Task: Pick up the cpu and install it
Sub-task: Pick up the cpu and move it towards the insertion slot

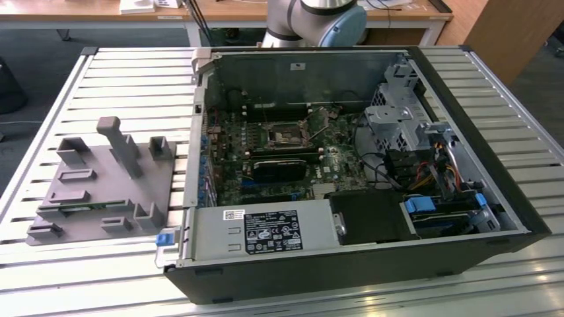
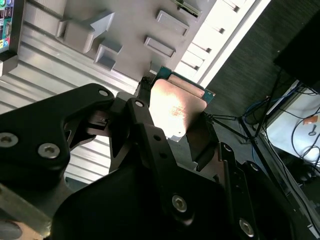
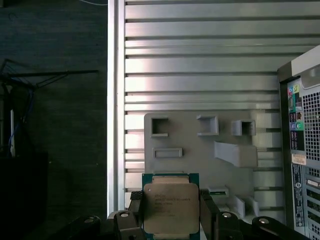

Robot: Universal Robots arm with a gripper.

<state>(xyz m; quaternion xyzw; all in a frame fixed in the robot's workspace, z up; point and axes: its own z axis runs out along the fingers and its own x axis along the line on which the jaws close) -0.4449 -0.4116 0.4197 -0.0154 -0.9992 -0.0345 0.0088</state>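
Gripping the cpu (image 3: 170, 206) by two opposite edges, the tool (image 3: 171, 212) hangs over the grey tray (image 3: 190, 165) — the chip's lower edge is cut off.

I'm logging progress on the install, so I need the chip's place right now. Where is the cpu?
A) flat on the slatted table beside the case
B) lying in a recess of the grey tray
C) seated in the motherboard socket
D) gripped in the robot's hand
D: in the first wrist view the cpu is clamped between the black fingers of the hand, with the grey tray behind it.
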